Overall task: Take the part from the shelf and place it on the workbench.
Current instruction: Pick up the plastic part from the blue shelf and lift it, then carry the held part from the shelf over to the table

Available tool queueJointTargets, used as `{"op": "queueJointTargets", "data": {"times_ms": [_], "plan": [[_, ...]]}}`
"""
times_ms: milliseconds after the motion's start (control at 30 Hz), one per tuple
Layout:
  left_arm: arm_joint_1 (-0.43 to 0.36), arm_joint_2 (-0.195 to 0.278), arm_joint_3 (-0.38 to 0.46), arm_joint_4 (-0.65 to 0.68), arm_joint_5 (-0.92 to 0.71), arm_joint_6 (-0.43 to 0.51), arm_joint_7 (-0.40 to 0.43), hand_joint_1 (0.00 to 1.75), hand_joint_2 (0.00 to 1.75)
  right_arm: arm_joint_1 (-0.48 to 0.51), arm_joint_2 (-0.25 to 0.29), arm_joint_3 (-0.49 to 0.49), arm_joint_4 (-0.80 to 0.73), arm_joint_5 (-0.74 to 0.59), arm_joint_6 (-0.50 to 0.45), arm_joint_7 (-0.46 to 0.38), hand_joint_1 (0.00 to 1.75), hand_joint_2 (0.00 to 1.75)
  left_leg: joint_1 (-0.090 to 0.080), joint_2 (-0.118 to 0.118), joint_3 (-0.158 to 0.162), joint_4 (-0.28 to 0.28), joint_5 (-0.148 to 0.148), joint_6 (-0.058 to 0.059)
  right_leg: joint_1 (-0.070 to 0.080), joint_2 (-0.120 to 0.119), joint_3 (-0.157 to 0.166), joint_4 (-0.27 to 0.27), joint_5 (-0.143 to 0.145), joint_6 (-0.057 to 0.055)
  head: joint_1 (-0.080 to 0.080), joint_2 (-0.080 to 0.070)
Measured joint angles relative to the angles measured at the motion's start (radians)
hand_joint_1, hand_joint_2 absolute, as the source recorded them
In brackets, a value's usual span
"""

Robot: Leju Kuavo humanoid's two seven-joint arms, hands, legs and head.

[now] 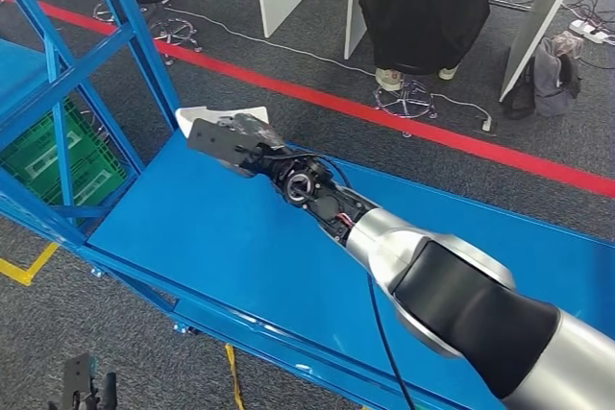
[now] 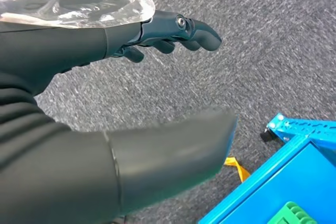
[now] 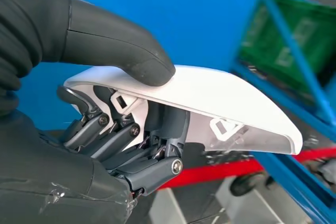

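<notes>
Presently the right hand (image 3: 118, 145) grips the part (image 3: 222, 103), a thin white plastic panel with a smooth, gently curved outer face and a rounded edge. Thumb (image 3: 118, 48) presses on the smooth face; the darker fingers (image 3: 118, 140) are curled against the underside, where small moulded clip tabs stand out. The panel juts well beyond the fingers. In the head view the right hand (image 1: 232, 146) is extended far forward on a nearly straight silver arm (image 1: 435, 276), reaching diagonally over the blue workbench (image 1: 217, 237). The part (image 1: 217, 117) shows there as a white plate at the far edge of the bench top, next to the blue shelf frame (image 1: 109, 36); whether it touches the surface or is held just above it cannot be determined.

Left hand (image 2: 130, 103) holds nothing: its thumb and dark fingers (image 2: 178, 30) are extended and apart, over grey carpet (image 2: 257, 66), with a corner of the blue frame near it.

Surroundings: a green crate (image 1: 65, 156) sits low inside the shelf frame. A red line (image 1: 435, 127) runs across the carpet beyond the bench. A seated person in dark clothing (image 1: 428, 7) is at a white desk further back.
</notes>
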Motion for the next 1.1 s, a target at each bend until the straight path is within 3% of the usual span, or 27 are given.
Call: {"op": "queueJointTargets", "data": {"times_ms": [33,167,700,833,1100], "plan": [[0.001,0.002,0.0,0.0,0.003,-0.004,-0.001,0.0,1.75,0.0,-0.003,-0.004,-0.017,-0.01,0.002,0.0,1.75,1.75,0.0,0.0,0.0,0.0,0.0,0.0,0.0,0.0,0.0,0.0,0.0,0.0,0.0,0.0],[0.004,0.006,0.0,0.0,0.008,-0.009,-0.003,0.0,0.0,0.0,-0.016,-0.01,-0.075,-0.052,0.004,-0.008,1.75,1.75,0.0,0.0,0.0,0.0,0.0,0.0,0.0,0.0,0.0,0.0,0.0,0.0,0.0,0.0],[0.02,0.021,0.0,0.0,0.064,-0.022,-0.019,0.0,0.0,0.006,-0.063,-0.014,-0.378,-0.598,0.065,-0.021,1.75,1.75,0.0,0.0,0.0,0.0,0.0,0.0,0.0,0.0,-0.001,0.0,0.0,0.0,0.0,0.0],[0.025,0.026,0.0,0.0,0.08,-0.028,-0.02,0.0,1.75,0.021,-0.075,-0.013,-0.457,-0.71,0.065,0.002,1.75,1.75,0.0,0.0,-0.001,0.0,0.0,0.0,0.0,0.0,-0.001,0.0,0.0,0.0,0.0,0.0],[0.03,0.031,0.0,0.0,0.093,-0.029,-0.02,0.0,1.75,0.037,-0.101,-0.004,-0.576,-0.783,0.042,0.023,1.75,1.75,0.0,0.001,-0.001,0.0,0.0,0.0,0.0,0.0,-0.001,0.0,0.0,0.0,0.0,0.0]]}}
